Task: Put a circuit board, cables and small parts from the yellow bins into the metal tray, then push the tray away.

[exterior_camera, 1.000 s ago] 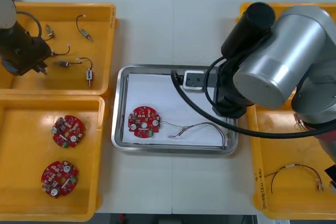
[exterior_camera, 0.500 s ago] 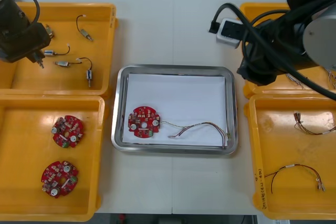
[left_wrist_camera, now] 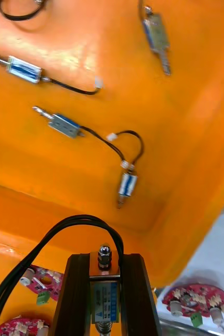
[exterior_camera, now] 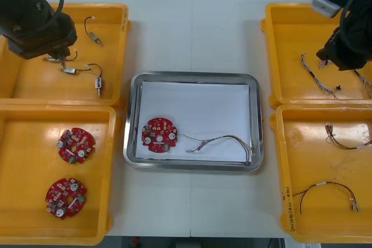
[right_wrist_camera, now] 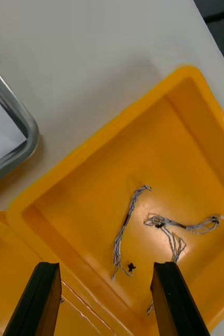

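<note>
Tray [exterior_camera: 192, 76] w/ 1 circuit board [exterior_camera: 160, 135] & 1 cable [exterior_camera: 224, 141]; left gripper [left_wrist_camera: 105, 262] clamps 1 small metal part [left_wrist_camera: 105, 296], right gripper [right_wrist_camera: 106, 273] wide, empty; part drop & push remain

No text I can read for sure. Dark handwriting runs along the inner rim of the near yellow bin [exterior_camera: 286, 202] on my right, too small to make out. Blue label on the small metal part [left_wrist_camera: 105, 300] in my left jaws, w/ print illegible.
</note>
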Motion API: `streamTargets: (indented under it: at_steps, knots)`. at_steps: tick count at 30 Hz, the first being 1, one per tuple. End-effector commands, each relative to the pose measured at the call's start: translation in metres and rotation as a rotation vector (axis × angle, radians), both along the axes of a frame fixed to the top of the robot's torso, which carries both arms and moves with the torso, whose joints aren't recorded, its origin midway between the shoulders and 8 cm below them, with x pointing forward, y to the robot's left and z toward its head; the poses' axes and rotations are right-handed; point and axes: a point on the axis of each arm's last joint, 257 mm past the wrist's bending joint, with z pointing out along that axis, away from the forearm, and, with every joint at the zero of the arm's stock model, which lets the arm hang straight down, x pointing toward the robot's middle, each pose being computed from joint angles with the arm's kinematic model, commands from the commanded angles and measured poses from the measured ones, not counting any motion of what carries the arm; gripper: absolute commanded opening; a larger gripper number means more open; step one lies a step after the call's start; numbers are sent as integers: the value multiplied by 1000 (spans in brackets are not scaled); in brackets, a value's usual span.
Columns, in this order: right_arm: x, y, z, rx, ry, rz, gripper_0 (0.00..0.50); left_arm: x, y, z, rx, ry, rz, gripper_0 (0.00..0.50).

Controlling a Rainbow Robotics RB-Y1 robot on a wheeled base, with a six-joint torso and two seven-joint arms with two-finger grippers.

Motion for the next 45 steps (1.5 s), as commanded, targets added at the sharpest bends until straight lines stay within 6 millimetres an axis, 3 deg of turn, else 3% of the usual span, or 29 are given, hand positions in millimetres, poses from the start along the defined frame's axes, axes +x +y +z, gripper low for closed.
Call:
streamTargets:
  at_steps: [1, 11, 21, 26, 35, 45]
  knots:
    - [4, -49, 10, 50, -7, -133, 500, -3, -47, 16, 4, -44, -95, 0]
    - [7, -101, 12, 59, -16, -306, 500, -18, -115, 3, 23, -43, -253, 2]
    - [8, -125, -10, 106, 55, -402, 500, -22, -166, -20, 18, -42, -352, 0]
    - [11, -131, -21, 136, 96, -436, 500, -24, -179, -34, 30, -34, -378, 0]
    - [27, -124, -22, 172, 157, -426, 500, -22, -192, -68, 61, -12, -407, 1]
    - [28, -125, -36, 174, 201, -442, 500, -18, -203, -91, 72, -3, -418, 1]
